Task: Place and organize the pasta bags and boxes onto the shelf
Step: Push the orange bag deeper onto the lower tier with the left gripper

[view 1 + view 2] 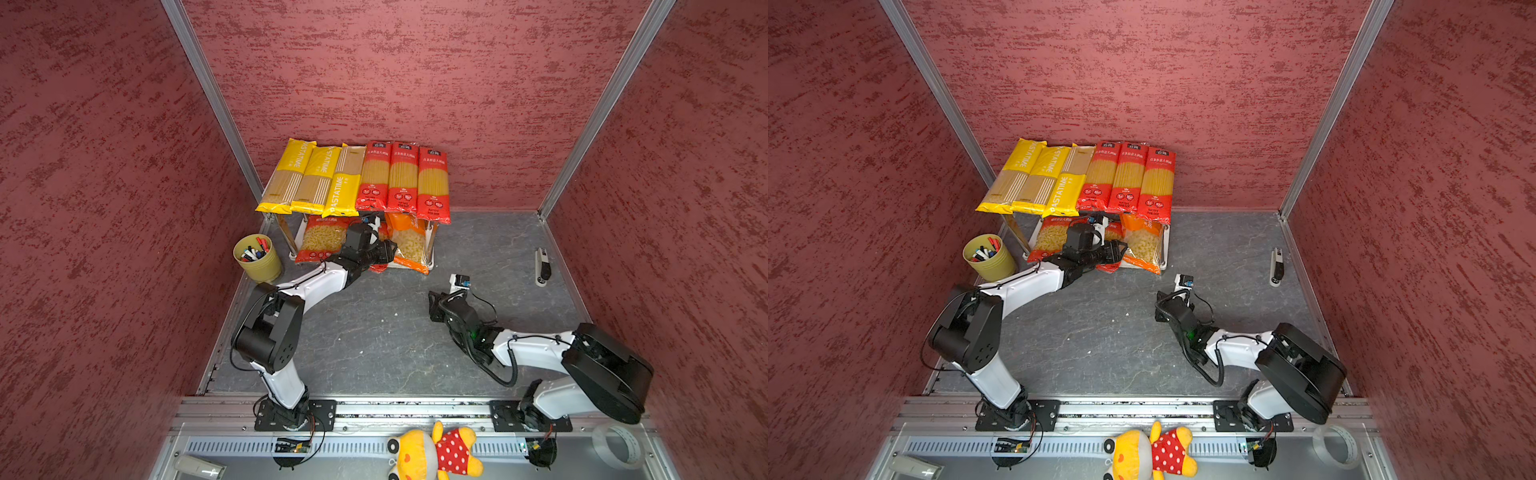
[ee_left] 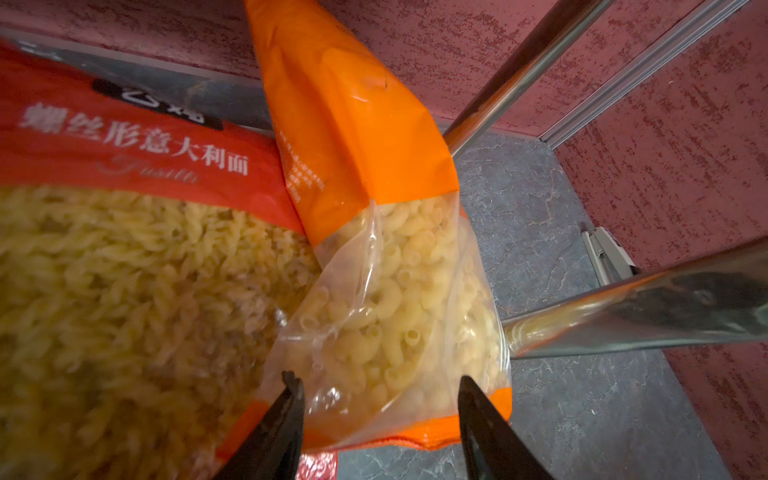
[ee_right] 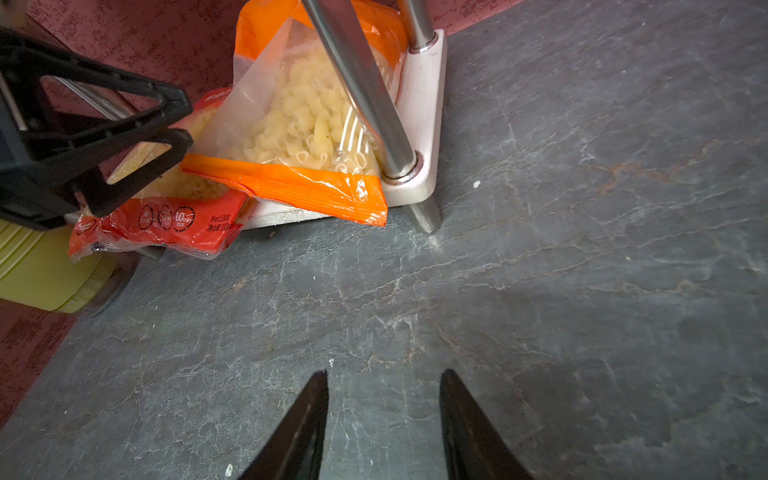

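Yellow pen cup (image 1: 257,259) is noted at 9 o'clock of the shelf (image 3: 419,124), itself at 12 o'clock on the tabletop (image 1: 374,332). Top tier is filled: three yellow spaghetti packs (image 1: 309,178), then three red spaghetti packs (image 1: 403,178), side by side. Lower tier: red short-pasta bag (image 1: 322,241), red fusilli bag (image 2: 124,270), orange-clear macaroni bag (image 2: 395,291) overlapped onto it, both overhung past the front edge. Left jaws are seen parted at the macaroni bag's bottom hem, nothing pinched. Right jaws are parted and empty over bare tabletop, 5 o'clock of the shelf. Step judged: release of the last bag. Next: left arm to be backed out toward 6 o'clock without the hem being snagged; overhung bags probably to be nudged in.
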{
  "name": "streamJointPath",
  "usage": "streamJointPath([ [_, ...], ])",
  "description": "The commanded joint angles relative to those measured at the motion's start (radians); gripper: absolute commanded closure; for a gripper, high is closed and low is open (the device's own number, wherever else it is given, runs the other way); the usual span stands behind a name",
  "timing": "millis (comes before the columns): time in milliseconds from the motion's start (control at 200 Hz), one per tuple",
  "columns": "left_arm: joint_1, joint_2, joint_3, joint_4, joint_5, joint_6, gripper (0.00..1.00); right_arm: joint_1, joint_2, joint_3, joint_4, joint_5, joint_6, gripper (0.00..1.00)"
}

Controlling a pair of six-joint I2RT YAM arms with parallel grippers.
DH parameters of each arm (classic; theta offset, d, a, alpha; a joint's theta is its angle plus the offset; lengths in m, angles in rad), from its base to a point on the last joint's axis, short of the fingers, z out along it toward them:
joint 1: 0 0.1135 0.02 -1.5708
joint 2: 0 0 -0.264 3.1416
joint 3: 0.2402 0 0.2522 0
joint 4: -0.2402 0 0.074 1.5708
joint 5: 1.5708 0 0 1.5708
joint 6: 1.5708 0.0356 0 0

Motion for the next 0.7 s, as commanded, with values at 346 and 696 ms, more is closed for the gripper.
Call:
streamJointPath([
  [346, -0.025, -0.007, -0.098, 0.067, 0.037, -0.07, 0.79, 0.007, 0.008, 0.033, 0.014, 0.004, 0.025, 0.54],
  [696, -0.032, -0.04, -0.133, 0.048, 0.008, -0.046, 0.85, 0.007, 0.013, 0.056, 0.012, 0.009, 0.006, 0.54],
])
